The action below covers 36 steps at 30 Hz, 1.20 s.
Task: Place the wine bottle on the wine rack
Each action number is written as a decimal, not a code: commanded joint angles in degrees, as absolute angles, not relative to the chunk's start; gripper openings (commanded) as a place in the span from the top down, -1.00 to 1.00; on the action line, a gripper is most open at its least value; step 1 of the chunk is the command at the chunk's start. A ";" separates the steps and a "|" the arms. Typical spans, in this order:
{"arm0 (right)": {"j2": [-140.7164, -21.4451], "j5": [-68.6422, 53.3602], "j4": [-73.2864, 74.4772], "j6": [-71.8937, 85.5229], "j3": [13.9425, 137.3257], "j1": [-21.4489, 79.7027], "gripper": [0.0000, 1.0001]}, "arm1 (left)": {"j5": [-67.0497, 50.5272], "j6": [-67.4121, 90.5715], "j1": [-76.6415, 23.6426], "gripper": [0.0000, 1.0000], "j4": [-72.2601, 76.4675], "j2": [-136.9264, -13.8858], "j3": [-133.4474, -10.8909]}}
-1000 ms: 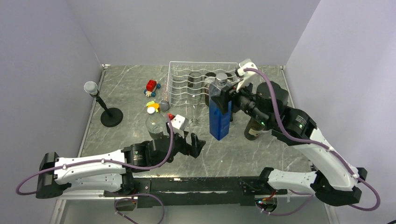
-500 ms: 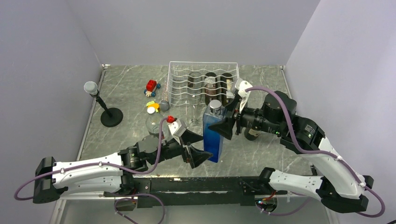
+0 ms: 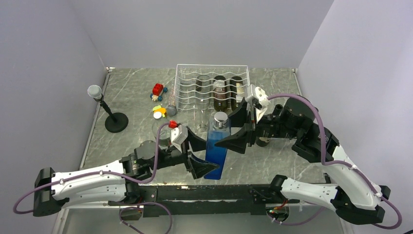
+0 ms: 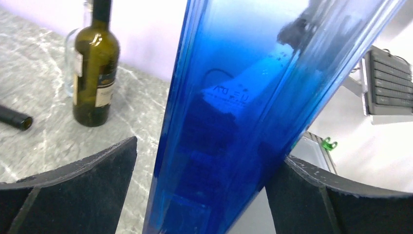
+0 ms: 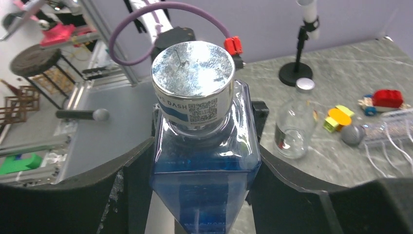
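Observation:
The blue square bottle [image 3: 216, 146] with a silver cap is held tilted near the table's front. My right gripper [image 3: 222, 130] is shut on its upper body, and both pads press its sides in the right wrist view [image 5: 204, 185]. My left gripper [image 3: 209, 157] is open around the bottle's lower part; the left wrist view [image 4: 202, 180] shows a gap on the left side. A dark green wine bottle [image 4: 95, 73] stands upright on the table, mostly hidden behind my right arm in the top view [image 3: 264, 140]. The white wire wine rack [image 3: 185, 90] at the back holds three bottles lying down.
A microphone on a black stand [image 3: 109, 114] is at the left. A clear glass bottle with a white cap [image 3: 160, 129] stands beside my left wrist. A red toy car [image 3: 157, 90] and small coloured toys [image 3: 159, 111] lie left of the rack, and a thin clear glass [image 3: 201, 119] lies before it.
My right gripper has carried the blue bottle from beside the rack toward the front left and tilted it. My left gripper has moved right and now brackets its lower part.

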<state>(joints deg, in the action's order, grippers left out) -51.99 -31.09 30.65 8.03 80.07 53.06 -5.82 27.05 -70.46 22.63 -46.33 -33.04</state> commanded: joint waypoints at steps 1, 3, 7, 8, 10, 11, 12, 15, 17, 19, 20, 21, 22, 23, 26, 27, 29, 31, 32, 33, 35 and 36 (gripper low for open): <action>-50.05 -39.42 10.53 15.40 79.53 53.53 1.00 | -12.63 26.43 -69.70 -0.99 29.05 -47.11 -32.24; -50.22 -38.83 9.41 15.78 79.18 53.53 1.00 | -14.22 26.52 -69.70 -0.99 30.03 -47.67 -31.96; -50.06 -38.88 6.28 17.07 77.93 53.53 1.00 | -16.08 26.26 -69.70 -0.99 31.12 -48.22 -31.56; -49.85 -38.68 5.61 17.32 77.55 53.53 1.00 | -16.65 26.01 -69.70 -0.96 31.33 -48.38 -31.48; -49.53 -38.45 4.83 17.37 76.95 53.56 1.00 | -17.96 25.43 -69.70 -0.81 31.35 -48.78 -31.60; -49.38 -38.30 4.89 17.34 76.83 53.57 1.00 | -18.83 24.89 -69.70 -0.66 31.12 -48.91 -31.70; -49.23 -38.05 5.17 17.15 76.82 53.54 1.00 | -19.45 24.42 -69.70 -0.44 30.41 -49.09 -31.91; -48.87 -37.43 7.12 16.37 77.16 53.53 1.00 | -19.14 23.02 -69.70 0.45 27.69 -48.78 -32.47; -48.55 -36.59 8.49 16.26 77.17 53.53 1.00 | -17.20 22.38 -69.70 0.97 26.18 -47.98 -32.58; -48.32 -35.30 10.96 16.12 77.52 53.53 1.00 | -15.47 20.92 -69.70 0.98 24.78 -46.85 -32.80; -48.15 -34.19 12.62 15.86 77.78 53.54 0.73 | -14.49 20.13 -69.70 0.98 23.74 -46.29 -33.05; -48.07 -33.68 14.24 15.44 78.05 53.54 0.37 | -13.27 18.97 -69.70 0.98 22.37 -45.81 -33.50; -47.91 -32.61 16.12 14.75 78.27 53.53 0.00 | -11.77 17.81 -69.70 0.98 20.59 -45.38 -34.12; -47.57 -31.48 18.18 14.28 78.20 53.53 -0.31 | -9.45 16.15 -69.69 0.98 18.81 -44.96 -35.08; -45.55 -26.56 21.29 13.31 76.90 53.53 -0.94 | -6.23 11.43 -69.70 0.98 14.66 -43.39 -36.84; -44.67 -24.82 22.14 12.70 76.41 53.53 -0.99 | -5.10 10.10 -69.70 0.98 13.53 -42.74 -37.29; -43.54 -19.57 25.34 11.52 76.90 53.53 -1.00 | -3.26 7.20 -69.70 0.98 11.41 -41.49 -38.15; -43.51 -14.20 29.83 10.38 79.50 53.53 -1.00 | -4.09 3.18 -69.76 0.98 9.02 -40.50 -39.12; -43.75 -11.67 32.05 9.89 81.05 53.55 -1.00 | -4.39 1.67 -69.79 0.98 7.82 -40.36 -39.73; -43.89 -9.50 33.82 9.66 82.51 53.54 -1.00 | -4.16 0.84 -69.79 0.98 6.42 -40.47 -40.45; -44.34 -6.43 36.55 9.52 84.92 53.53 -1.00 | -2.76 -2.18 -69.90 0.98 4.67 -41.23 -41.55; -44.69 -5.11 37.59 9.76 85.75 53.53 -1.00 | -1.91 -3.14 -70.06 0.98 3.91 -41.95 -42.12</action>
<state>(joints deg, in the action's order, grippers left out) -44.34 -15.22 31.86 11.07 80.77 53.34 -5.34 4.19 -69.78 -0.60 -43.22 -34.52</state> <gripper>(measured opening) 0.995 0.658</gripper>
